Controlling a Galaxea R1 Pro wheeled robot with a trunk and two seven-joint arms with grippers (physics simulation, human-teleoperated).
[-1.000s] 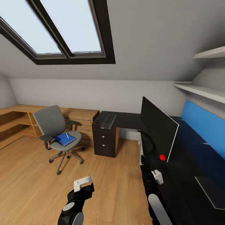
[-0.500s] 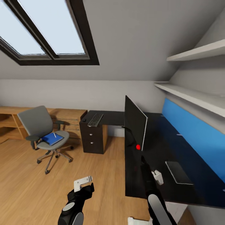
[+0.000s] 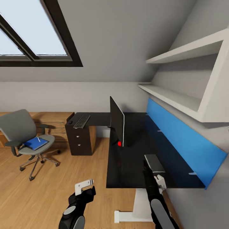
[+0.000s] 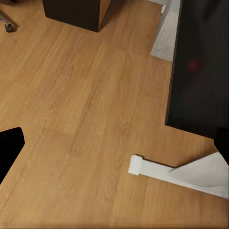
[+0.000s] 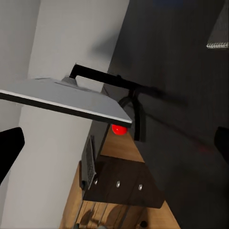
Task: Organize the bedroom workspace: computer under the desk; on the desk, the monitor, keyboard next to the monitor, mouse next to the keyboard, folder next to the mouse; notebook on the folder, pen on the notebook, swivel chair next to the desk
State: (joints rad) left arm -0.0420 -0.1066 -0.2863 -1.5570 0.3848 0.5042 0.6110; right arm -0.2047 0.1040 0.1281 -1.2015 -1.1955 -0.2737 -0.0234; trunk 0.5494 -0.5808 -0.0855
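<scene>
The grey swivel chair (image 3: 19,132) stands on the wooden floor at the left, apart from the desk. On its seat lies the blue folder (image 3: 35,143) with a pen (image 3: 38,139) on it. The keyboard (image 3: 81,121) rests on the far end of the black desk (image 3: 136,152), with a small dark mouse (image 3: 70,122) beside it. The monitor (image 3: 117,122) stands edge-on on the desk. A grey spiral notebook (image 3: 154,163) lies near the desk's front. My left gripper (image 3: 84,186) hangs open over the floor. My right gripper (image 3: 160,181) is open at the desk's front edge.
A black drawer unit (image 3: 79,141) sits under the keyboard end. A blue back panel (image 3: 181,140) and white shelves (image 3: 175,98) line the right wall. The desk's white foot (image 4: 181,169) juts onto the floor. Low wooden furniture (image 3: 54,117) runs behind the chair.
The camera has swung to the right, so chair, keyboard and monitor slid left in the picture and more of the desk and shelves show. Both arms hold the same pose.
</scene>
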